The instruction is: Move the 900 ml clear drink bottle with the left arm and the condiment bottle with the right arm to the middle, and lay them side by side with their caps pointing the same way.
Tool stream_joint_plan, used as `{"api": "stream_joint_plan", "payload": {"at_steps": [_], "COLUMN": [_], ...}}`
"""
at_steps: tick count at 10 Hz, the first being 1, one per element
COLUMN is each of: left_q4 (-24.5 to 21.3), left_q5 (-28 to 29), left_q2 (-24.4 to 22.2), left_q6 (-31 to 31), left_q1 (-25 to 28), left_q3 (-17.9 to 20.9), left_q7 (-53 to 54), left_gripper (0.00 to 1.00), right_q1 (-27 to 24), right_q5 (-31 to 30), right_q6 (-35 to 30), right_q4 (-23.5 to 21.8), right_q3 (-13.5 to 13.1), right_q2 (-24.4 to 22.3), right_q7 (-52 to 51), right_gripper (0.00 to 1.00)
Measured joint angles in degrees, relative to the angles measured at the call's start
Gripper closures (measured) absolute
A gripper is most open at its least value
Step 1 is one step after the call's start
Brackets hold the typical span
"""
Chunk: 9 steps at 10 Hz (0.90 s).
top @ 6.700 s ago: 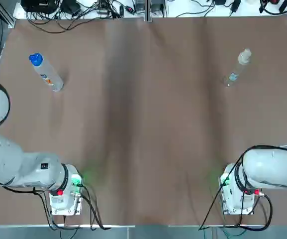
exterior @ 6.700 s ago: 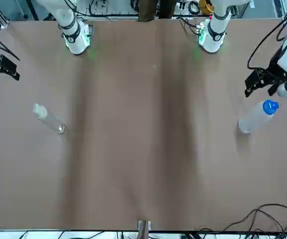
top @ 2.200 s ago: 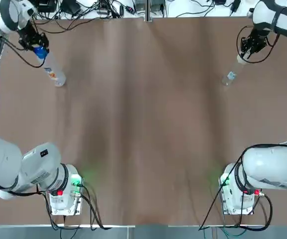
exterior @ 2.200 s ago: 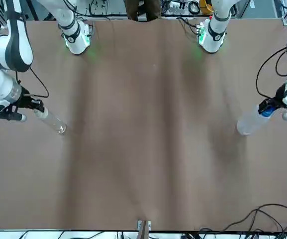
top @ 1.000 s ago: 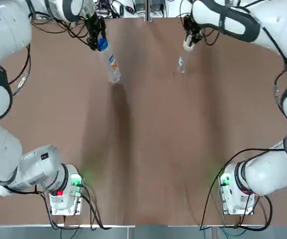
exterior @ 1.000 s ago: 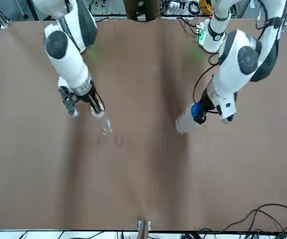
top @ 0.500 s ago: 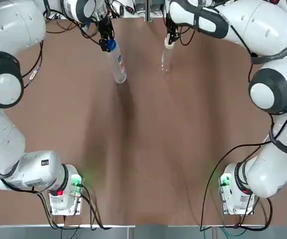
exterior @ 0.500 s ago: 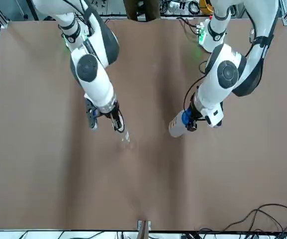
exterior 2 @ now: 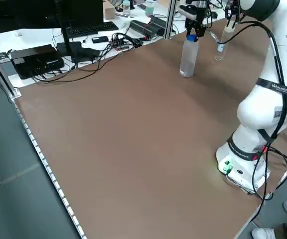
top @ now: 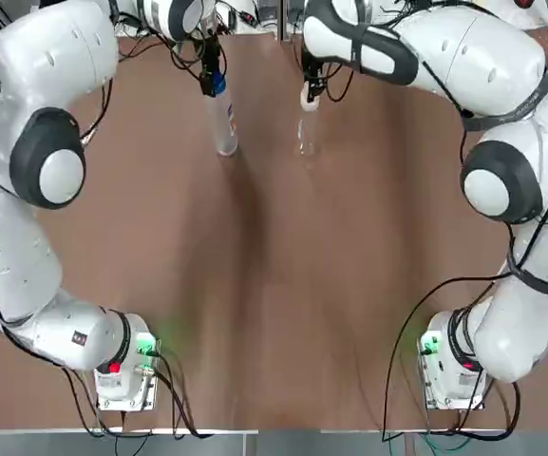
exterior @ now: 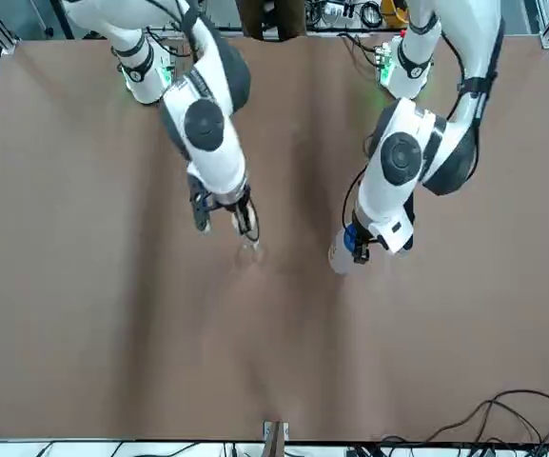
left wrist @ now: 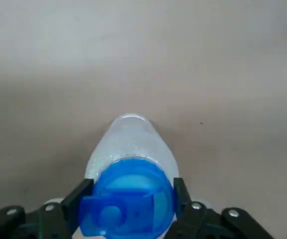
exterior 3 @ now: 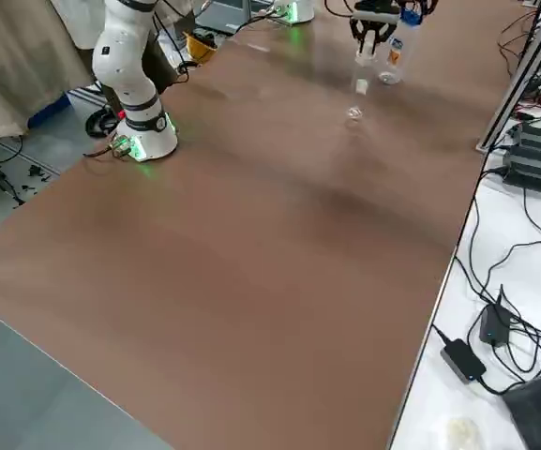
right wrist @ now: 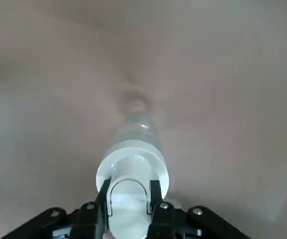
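My left gripper (left wrist: 128, 195) is clamped on the blue cap (left wrist: 126, 209) of the clear plastic drink bottle (top: 223, 122), pinching it from both sides. My right gripper (right wrist: 130, 193) is closed the same way on the white cap (right wrist: 132, 174) of the slim clear condiment bottle (top: 306, 133).

Both bottles hang cap-up and a little tilted over the far middle of the brown table (top: 274, 285). I cannot tell whether either base touches it.

From overhead, each long axis runs from the cap, on the far side, back toward the arm bases, so the caps already point the same way. The drink bottle is on the left-arm side and the condiment bottle on the right, near each other but with a clear gap between.

I judge the coming move is to close that gap and lower both bodies flat toward the bases, parallel to each other.
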Motion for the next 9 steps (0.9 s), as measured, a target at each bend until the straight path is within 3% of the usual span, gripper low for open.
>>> {"api": "stream_joint_plan", "payload": {"at_steps": [4, 9], "left_q4": [3.6, 3.7], "left_q5": [-1.4, -1.6], "left_q2": [0.1, 1.3], "left_q6": [-1.4, -1.5], "left_q1": [0.0, -1.8], "left_q3": [0.4, -0.1], "left_q7": [0.0, -0.7], "left_gripper": [0.30, 0.30], "right_q1": [2.9, 2.4], "right_q5": [0.0, -1.5], "right_q6": [3.4, 5.4], "right_q4": [0.0, 0.0], "right_q3": [-0.3, -1.5], "right_q2": [0.6, 1.3], "right_q7": [1.3, -2.2], "right_gripper": [0.66, 0.66]}}
